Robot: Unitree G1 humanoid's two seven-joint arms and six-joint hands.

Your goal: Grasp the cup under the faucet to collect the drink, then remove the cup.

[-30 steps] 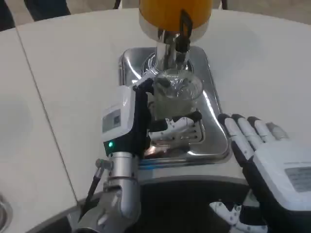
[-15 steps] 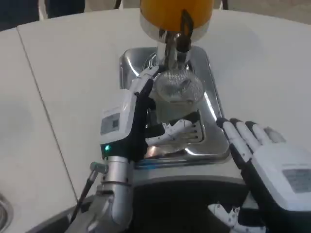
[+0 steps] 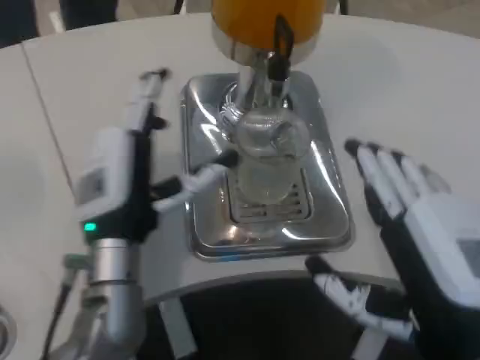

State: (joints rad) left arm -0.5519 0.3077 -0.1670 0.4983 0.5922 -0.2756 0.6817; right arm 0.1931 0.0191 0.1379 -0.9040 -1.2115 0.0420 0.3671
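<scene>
A white table (image 3: 390, 82) carries a shiny metal drip tray (image 3: 330, 217) near its front edge. At the tray's back edge stands an orange drink dispenser (image 3: 262, 19), its black-handled faucet (image 3: 279, 52) pointing down. The clear cup (image 3: 264, 161) stands on the tray directly under the faucet, held by neither hand. The left hand (image 3: 124, 176) is beside the tray's left edge, fingers spread and released. The right hand (image 3: 412, 217) lies past the tray's right edge, fingers extended, grasping nothing.
</scene>
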